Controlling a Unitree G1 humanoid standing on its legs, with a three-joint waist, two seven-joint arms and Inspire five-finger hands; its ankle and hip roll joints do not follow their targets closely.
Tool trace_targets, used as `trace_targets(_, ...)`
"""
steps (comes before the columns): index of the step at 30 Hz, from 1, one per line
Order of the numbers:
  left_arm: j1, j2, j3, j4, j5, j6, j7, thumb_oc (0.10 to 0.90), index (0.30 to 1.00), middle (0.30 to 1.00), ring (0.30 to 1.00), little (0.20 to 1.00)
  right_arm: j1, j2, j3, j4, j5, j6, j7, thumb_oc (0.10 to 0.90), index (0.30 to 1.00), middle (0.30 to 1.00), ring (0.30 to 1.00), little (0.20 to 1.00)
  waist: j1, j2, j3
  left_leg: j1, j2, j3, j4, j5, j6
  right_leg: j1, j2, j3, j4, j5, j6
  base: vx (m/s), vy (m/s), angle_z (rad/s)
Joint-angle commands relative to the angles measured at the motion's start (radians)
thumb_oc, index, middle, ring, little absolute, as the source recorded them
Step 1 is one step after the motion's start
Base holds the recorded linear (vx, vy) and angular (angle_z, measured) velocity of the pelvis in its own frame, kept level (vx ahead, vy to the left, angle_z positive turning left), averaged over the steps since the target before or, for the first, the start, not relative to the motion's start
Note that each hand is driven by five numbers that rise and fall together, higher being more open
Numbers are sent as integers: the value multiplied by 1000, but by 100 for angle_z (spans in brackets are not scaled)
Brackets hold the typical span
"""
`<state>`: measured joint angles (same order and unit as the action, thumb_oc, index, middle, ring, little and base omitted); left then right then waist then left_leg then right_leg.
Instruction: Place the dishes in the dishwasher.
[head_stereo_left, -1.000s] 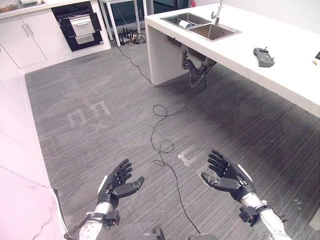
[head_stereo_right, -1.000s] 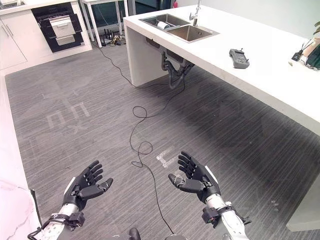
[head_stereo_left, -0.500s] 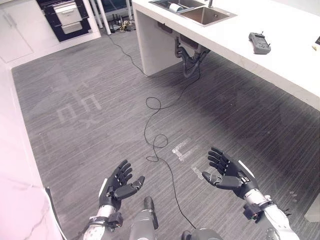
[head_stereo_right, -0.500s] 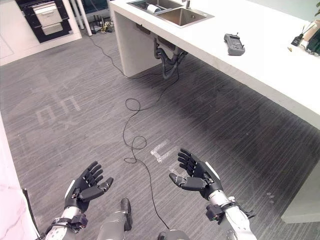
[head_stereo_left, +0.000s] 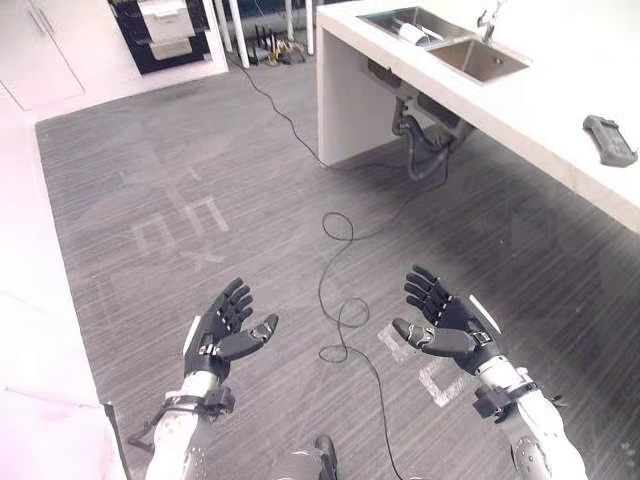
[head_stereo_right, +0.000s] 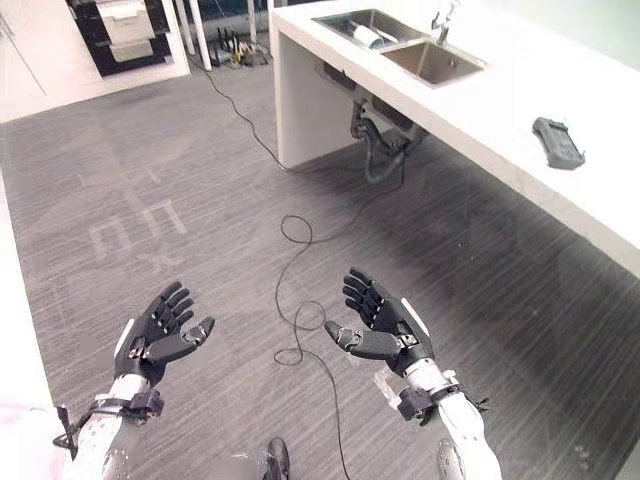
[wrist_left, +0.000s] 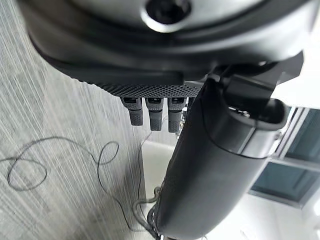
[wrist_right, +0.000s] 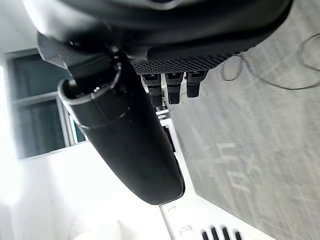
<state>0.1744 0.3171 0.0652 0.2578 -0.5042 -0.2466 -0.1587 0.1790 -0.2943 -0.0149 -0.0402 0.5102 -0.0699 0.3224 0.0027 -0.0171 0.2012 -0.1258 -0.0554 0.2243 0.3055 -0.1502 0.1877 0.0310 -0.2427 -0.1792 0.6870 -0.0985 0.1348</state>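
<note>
Ahead of our left hand (head_stereo_left: 222, 335) and right hand (head_stereo_left: 447, 328), both hanging empty with straight fingers, grey floor (head_stereo_left: 150, 160) is lying open. To the right, the white counter (head_stereo_left: 560, 110) is blocking passage, carrying a sink (head_stereo_left: 470, 55) and a dark handset (head_stereo_left: 608, 140). Far left, the oven (head_stereo_left: 165, 30) is standing shut.

Kitchen: white counter (head_stereo_left: 560, 110) with double sink (head_stereo_left: 450, 45), built-in oven (head_stereo_left: 165, 30), white cabinets (head_stereo_left: 45, 55).
</note>
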Motion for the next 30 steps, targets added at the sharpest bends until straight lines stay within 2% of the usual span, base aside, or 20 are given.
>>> trace_targets(1,31,33,-10,-123,24,-85,-38,800,900,900,900,900,11,-19,-20,-61,24,-81,27,800,900,900,900,900,-16,43,-54,21,45,-94,-5,-120,-95,-123,100,-34,71,48,-30,162,223,25)
trace_targets(2,35,38,-16,-126,36,-84,-33,800,900,900,900,900,14,-24,-16,-59,19,-80,32,800,900,900,900,900,-21,42,-49,25,44,-97,-5,-119,-97,-139,132,-27,48,23,-37,259,125,30)
trace_targets(3,36,59,-19,-141,26,-65,-35,800,900,900,900,900,29,-50,-21,-65,33,-63,39,800,900,900,900,900,-29,34,-42,30,36,-123,-5,-109,-107,-155,203,-76,-133,-26,-47,281,-39,10)
trace_targets(4,30,68,-11,-134,16,-62,-45,800,900,900,900,900,31,-64,-37,-55,69,-61,44,800,900,900,900,900,-37,22,-29,47,32,-133,-5,-118,-115,-162,195,-105,-310,-7,-49,319,-116,29)
trace_targets(5,32,72,-10,-127,32,-77,-53,800,900,900,900,900,35,-69,-47,-50,117,-56,49,800,900,900,900,900,-48,18,-14,66,30,-138,-5,-127,-117,-187,183,-96,-387,15,-40,276,-184,85)
trace_targets(6,39,78,-17,-120,44,-97,-60,800,900,900,900,900,35,-60,-51,-41,158,-57,54,800,900,900,900,900,-53,9,-4,82,23,-132,-5,-138,-122,-262,135,-95,-387,23,-28,234,-171,122)
trace_targets(7,49,77,-22,-121,42,-106,-55,800,900,900,900,900,35,-52,-48,-39,160,-61,55,800,900,900,900,900,-53,7,-1,95,21,-126,-5,-151,-123,-291,110,-101,-387,31,-22,218,-144,98)
trace_targets(9,67,73,-24,-120,35,-119,-50,800,900,900,900,900,39,-44,-43,-41,148,-67,64,800,900,900,900,900,-55,4,-1,119,13,-117,-5,-177,-121,-315,94,-98,-387,29,-17,216,-125,-1)
trace_targets(12,71,69,-31,-118,14,-118,-48,800,900,900,900,900,43,-35,-24,-47,112,-85,45,800,900,900,900,900,-64,-12,-20,143,-16,-124,-5,-201,-115,-348,84,-65,-387,39,0,311,-225,-17)
trace_targets(17,67,60,-31,-160,32,-117,-33,800,900,900,900,900,15,-43,-8,-63,89,-83,7,800,900,900,900,900,-72,-3,-54,199,11,-98,-5,-235,-133,-309,97,-63,-387,28,-11,299,-234,22)
trace_targets(21,61,64,-12,-213,55,-178,45,800,900,900,900,900,16,-65,-23,-105,65,-86,3,800,900,900,900,900,-85,-6,-75,232,39,-69,-5,-231,-155,-285,113,-57,-387,2,-38,270,-270,-33)
trace_targets(22,63,69,0,-258,107,-228,86,800,900,900,900,900,18,-85,-38,-128,64,-89,15,800,900,900,900,900,-77,-9,-81,260,47,-78,-5,-154,-185,-261,132,-51,-387,-27,-61,335,-375,-34)
trace_targets(24,67,61,9,-280,98,-248,100,800,900,900,900,900,16,-93,-43,-135,55,-98,26,800,900,900,900,900,-67,-15,-84,302,40,-84,-5,-41,-215,-242,148,-29,-387,-55,-81,270,-298,-54)
trace_targets(26,69,54,15,-297,94,-265,109,800,900,900,900,900,11,-109,-47,-141,47,-106,30,800,900,900,900,900,-58,-20,-75,224,54,-75,174,49,-249,-215,161,-8,-387,-77,-104,120,-196,-54)
trace_targets(27,72,51,14,-304,93,-270,112,800,900,900,900,900,8,-115,-50,-143,51,-106,36,800,900,900,900,900,-55,-24,-69,173,63,-67,287,62,-254,-202,162,-6,-387,-82,-116,97,-190,-41)
trace_targets(28,72,49,14,-316,97,-267,105,800,900,900,900,900,3,-116,-50,-138,48,-118,35,800,900,900,900,900,-45,-34,-54,81,80,-67,381,59,-239,-178,158,-9,-387,-90,-129,110,-161,-52)
trace_targets(30,70,50,9,-327,102,-262,101,800,900,900,900,900,-4,-121,-50,-145,52,-124,21,800,900,900,900,900,-37,-37,-29,42,91,-57,330,5,-208,-148,164,-1,-387,-100,-127,156,-51,-60)
